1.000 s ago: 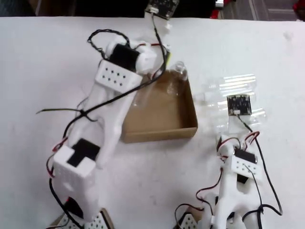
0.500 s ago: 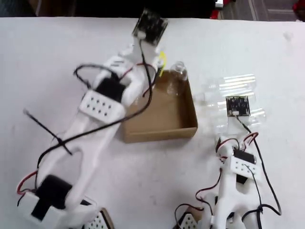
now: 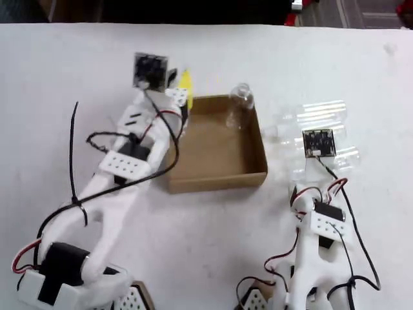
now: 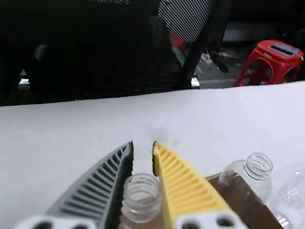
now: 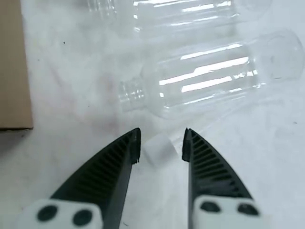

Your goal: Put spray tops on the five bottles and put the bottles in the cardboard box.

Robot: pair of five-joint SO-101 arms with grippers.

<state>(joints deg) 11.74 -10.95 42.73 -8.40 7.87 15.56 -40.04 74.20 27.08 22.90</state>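
the topless bottle [image 4: 139, 199] is at a far corner of the cardboard box [image 3: 219, 175], its neck clamped by the fingers of the left gripper [image 4: 143, 145]. the right gripper [image 5: 159, 139], fingers apart, straddles a small white cap [image 5: 158, 149] on the table; it should close squarely, i think, so the cap cannot slip.

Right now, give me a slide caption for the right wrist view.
Open right gripper over a small white piece; capless clear bottle lying beyond.

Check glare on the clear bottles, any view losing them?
High view: bottles beside the box fade into the white table, only bright streaks show. Right wrist view: strip highlights along the lying bottle, outline visible. Left wrist view: little glare on the bottle neck in the left pincer.
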